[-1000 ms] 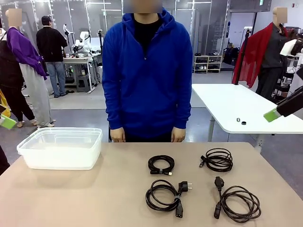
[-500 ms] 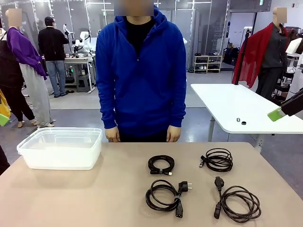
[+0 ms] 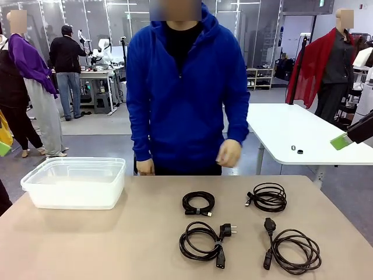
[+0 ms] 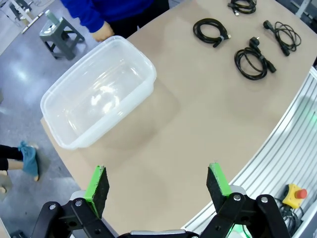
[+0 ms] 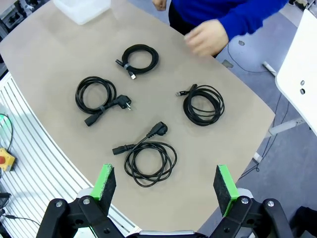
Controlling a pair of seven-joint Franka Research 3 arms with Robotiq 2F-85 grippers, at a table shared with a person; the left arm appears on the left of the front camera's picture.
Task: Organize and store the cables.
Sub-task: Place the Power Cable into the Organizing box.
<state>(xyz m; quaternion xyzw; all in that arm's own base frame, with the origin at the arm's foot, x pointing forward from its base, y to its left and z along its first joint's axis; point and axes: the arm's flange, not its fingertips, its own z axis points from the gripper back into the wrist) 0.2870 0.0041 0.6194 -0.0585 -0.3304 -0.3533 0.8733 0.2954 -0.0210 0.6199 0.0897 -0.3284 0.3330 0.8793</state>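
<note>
Here, four black coiled cables (image 3: 198, 212) lie on the tan table (image 3: 116, 245), well right of the clear plastic bin (image 3: 76, 195). Left gripper (image 4: 157, 168) and right gripper (image 5: 165, 168) hover fully spread, holding nothing. Best grasp, likely: pinch one coil's bundled strands, not a plug.

Tan table (image 3: 116, 245) ahead of me. Far left: clear plastic bin (image 3: 76, 195), upright. Right half, all black, none touching: thin cable coil (image 3: 198, 203) mid-table, second thin coil (image 3: 267, 196) farther right. Nearer me, thick coil with power plugs (image 3: 201, 240), second thick coil (image 3: 294, 251) beside it.
</note>
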